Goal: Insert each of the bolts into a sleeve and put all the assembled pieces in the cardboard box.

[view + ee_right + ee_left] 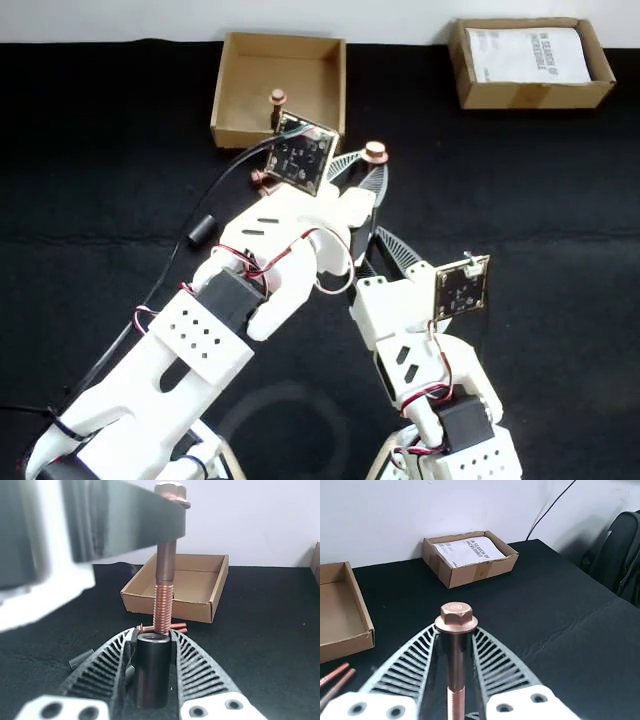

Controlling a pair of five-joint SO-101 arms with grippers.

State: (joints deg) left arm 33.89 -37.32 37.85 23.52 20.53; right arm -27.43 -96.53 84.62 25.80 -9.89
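Bolt hangs upright, head up, pinched between the jaws of the left gripper. Its threaded tip sits at the mouth of the sleeve, which stands upright just below, clamped in the right gripper. Both long axes appear slightly misaligned, so the next move is judged to be lining them up before a straight push down. Cardboard box lies just beyond, with another bolt upright at its near wall. Second box holds a paper sheet.
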